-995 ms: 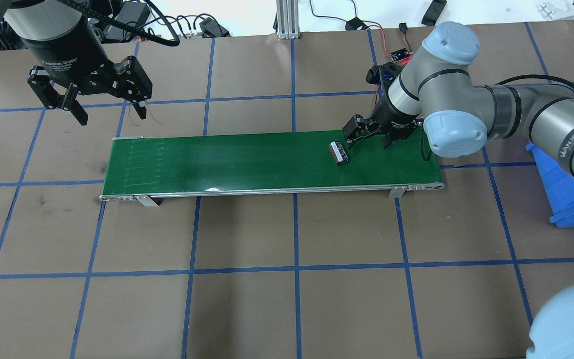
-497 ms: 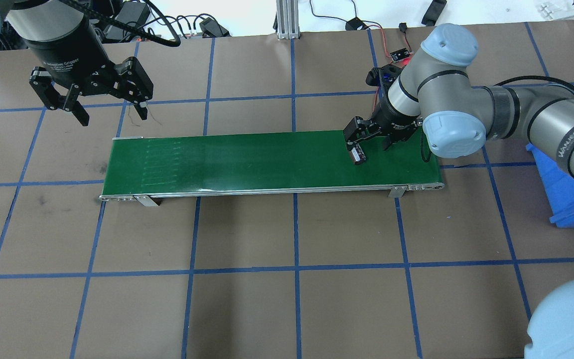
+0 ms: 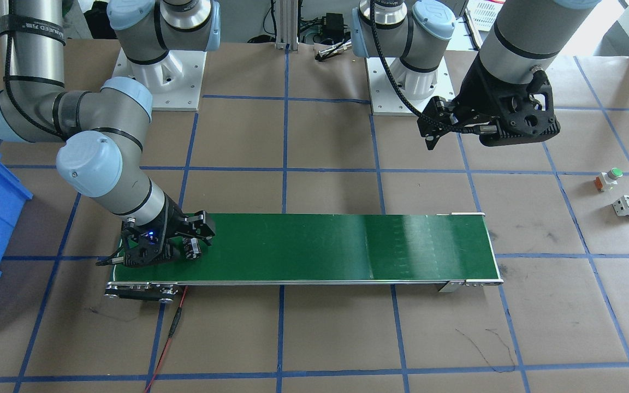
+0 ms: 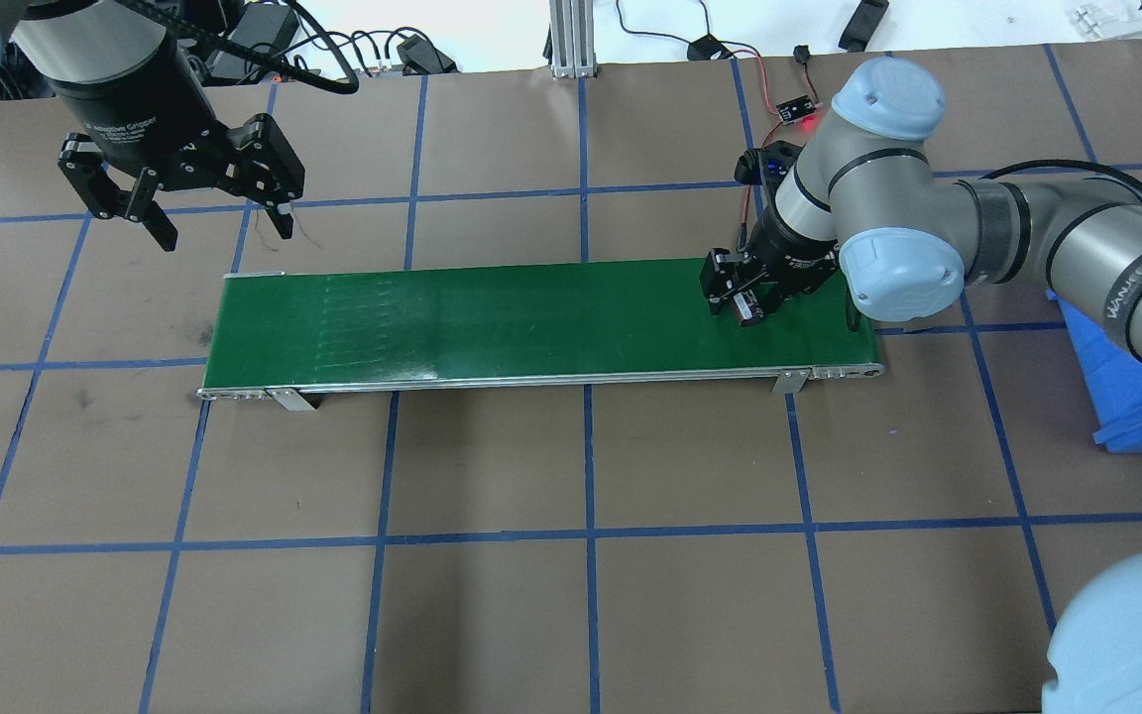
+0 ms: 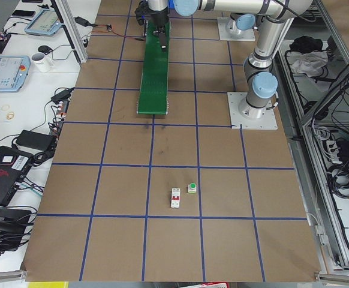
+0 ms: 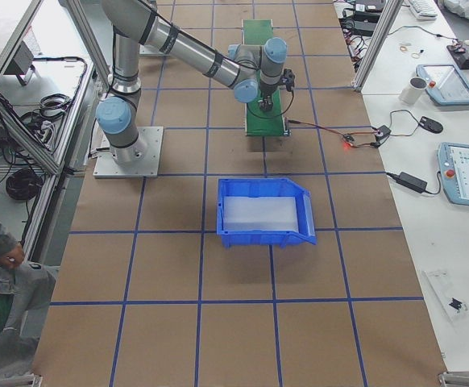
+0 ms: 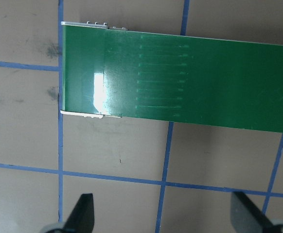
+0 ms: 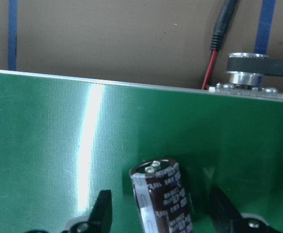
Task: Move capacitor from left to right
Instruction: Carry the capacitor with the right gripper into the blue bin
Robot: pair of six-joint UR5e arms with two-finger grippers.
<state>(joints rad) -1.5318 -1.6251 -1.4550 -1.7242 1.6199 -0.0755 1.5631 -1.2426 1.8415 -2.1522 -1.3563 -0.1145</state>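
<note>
Now, closest under the right wrist camera, the capacitor (image 8: 162, 196) lies on its side on the green belt (image 8: 44, 145), with its silvery end pointing to the belt's far edge. The right hand (image 4: 744, 300) is down around it and partly open. Its 2 fingers (image 8: 104, 206) flank the round body with a slim gap on each side, so I judge nothing is gripped yet. That straddle suits a pinch across the barrel. Beyond the belt's edge sit a pulley (image 8: 246, 73) and a red wire (image 8: 210, 68) over the bench (image 4: 492, 615). The capacitor is thus at the belt's right end, near the blue bin (image 4: 1126, 397), which is likely its destination. Farthest off, the left hand (image 4: 225, 235) hangs wide open and empty by the belt's left end, clear of the run.
</note>
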